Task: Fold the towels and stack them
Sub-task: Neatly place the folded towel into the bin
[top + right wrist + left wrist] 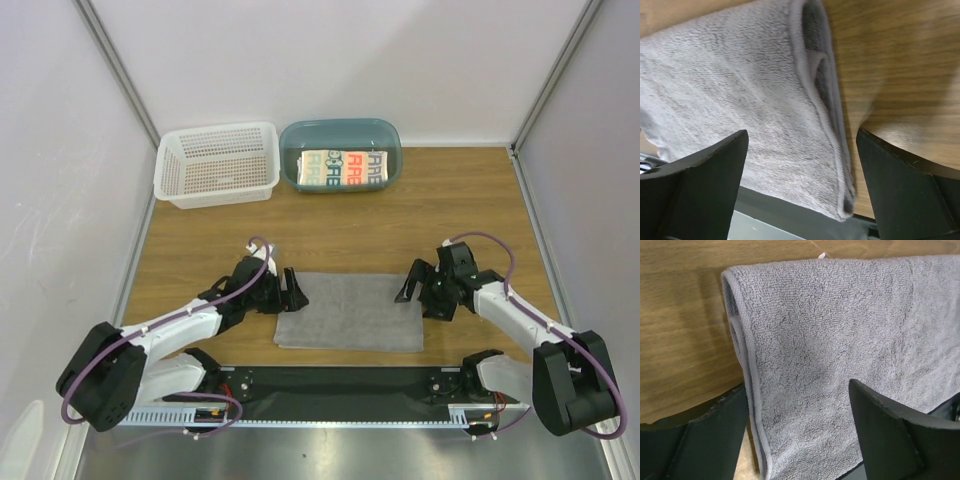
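The grey towel [350, 311] lies folded flat on the table between my arms. My left gripper [291, 291] is open at the towel's left edge; in the left wrist view the folded left edge [747, 365] lies between its fingers [885, 425]. My right gripper [413, 284] is open at the right edge; in the right wrist view the towel's layered right edge [825, 105] lies between its fingers [900, 185]. The white towel with red, blue and black letters [344, 168] lies folded in the teal tub [340, 133]. The brown towel is out of view.
A white lattice basket [218, 164] stands at the back left, next to the teal tub. The table's near edge has a black strip [340, 380] just in front of the grey towel. Grey walls close in both sides.
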